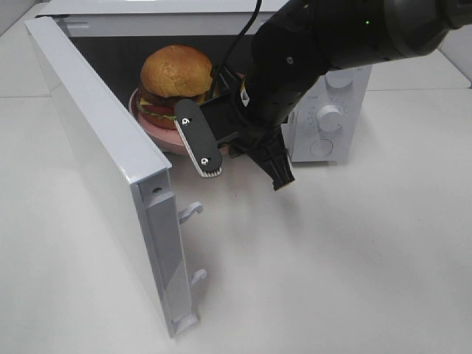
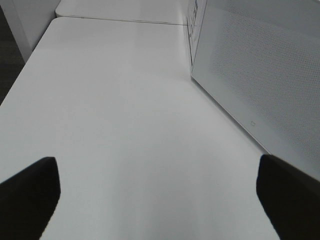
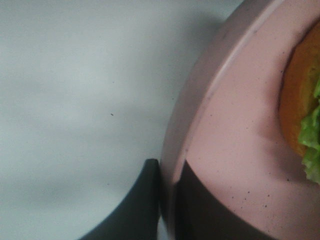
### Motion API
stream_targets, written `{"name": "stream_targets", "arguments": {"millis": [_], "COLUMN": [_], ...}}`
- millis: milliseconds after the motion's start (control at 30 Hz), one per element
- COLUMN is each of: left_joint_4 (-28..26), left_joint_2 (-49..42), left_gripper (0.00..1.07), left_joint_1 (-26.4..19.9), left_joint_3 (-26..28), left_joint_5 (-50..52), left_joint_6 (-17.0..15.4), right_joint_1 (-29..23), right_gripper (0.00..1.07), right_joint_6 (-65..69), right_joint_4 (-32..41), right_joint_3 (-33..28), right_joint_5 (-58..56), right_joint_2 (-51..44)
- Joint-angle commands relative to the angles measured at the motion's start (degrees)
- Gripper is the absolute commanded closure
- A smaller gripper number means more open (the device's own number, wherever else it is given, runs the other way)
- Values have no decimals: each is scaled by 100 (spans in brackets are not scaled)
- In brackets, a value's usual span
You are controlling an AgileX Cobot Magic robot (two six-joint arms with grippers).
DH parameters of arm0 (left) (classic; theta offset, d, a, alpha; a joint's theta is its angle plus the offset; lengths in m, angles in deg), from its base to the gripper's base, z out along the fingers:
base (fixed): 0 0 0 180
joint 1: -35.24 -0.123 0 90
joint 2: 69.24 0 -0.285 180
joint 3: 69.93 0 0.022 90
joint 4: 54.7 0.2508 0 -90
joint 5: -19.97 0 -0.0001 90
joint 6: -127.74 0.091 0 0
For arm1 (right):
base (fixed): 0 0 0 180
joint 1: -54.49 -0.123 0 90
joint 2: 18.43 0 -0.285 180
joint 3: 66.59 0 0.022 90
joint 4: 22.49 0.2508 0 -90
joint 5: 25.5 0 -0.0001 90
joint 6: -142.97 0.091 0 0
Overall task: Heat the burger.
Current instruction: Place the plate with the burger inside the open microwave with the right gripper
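Observation:
The burger, a brown bun over lettuce and tomato, sits on a pink plate in the mouth of the open white microwave. My right arm reaches in from the right, over the plate's near edge. In the right wrist view my right gripper is shut on the plate's rim, one finger on each side of it, with the burger's edge beyond. My left gripper hangs open over bare table, holding nothing, beside the microwave door.
The microwave door stands swung wide open to the left, its latch hooks pointing toward the table's middle. The control panel with dials is right of the cavity. White tabletop spreads in front and to both sides.

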Motion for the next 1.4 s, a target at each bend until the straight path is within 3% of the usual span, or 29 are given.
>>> {"name": "stream_targets", "arguments": {"millis": [33, 600, 1100, 1400], "left_joint_4": [0, 0, 0, 0], "left_joint_2": [-29, -29, -29, -29], "left_gripper": [4, 4, 4, 4], "left_joint_1": [-6, -6, -6, -6], "left_joint_3": [-23, -23, -23, -23], "left_joint_5": [69, 69, 69, 69], "left_joint_6": [23, 23, 23, 23], "right_joint_1": [109, 172, 172, 172], "right_gripper": [107, 107, 107, 107], "right_joint_6": [-52, -201, -103, -34], "right_joint_4": [-40, 103, 109, 103], "right_joint_3": [390, 1226, 2326, 3289], "right_joint_5": [212, -74, -665, -1094], "right_joint_2": [52, 613, 1352, 1839]}}
